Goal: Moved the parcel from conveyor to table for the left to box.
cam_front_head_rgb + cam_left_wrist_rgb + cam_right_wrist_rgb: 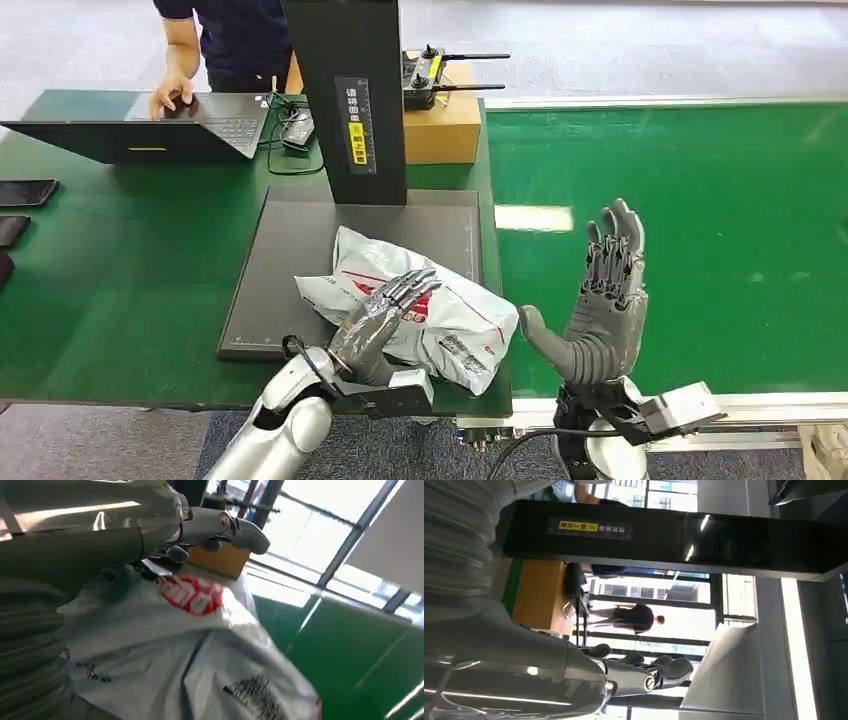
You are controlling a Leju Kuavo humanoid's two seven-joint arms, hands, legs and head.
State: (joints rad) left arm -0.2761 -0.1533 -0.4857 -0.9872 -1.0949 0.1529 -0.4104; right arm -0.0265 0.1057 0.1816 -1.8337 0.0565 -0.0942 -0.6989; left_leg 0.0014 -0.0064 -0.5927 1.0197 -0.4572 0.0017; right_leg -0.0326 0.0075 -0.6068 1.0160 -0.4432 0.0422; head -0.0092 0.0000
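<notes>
On the dark mat (300, 240), left hand (385, 315) touches parcel (455, 325)

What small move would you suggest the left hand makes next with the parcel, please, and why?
Probably close the fingers for a firmer grip. The left hand lies on the parcel, which rests on the dark plate; the right hand is raised, open and apart.

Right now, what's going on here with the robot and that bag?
The white parcel lies on the dark scanner plate on the green table, its corner hanging toward the conveyor. The robot's left hand rests flat on top of it. The right hand is raised beside it, open and holding nothing, over the conveyor's edge. At the table's far end a person works a laptop.
</notes>
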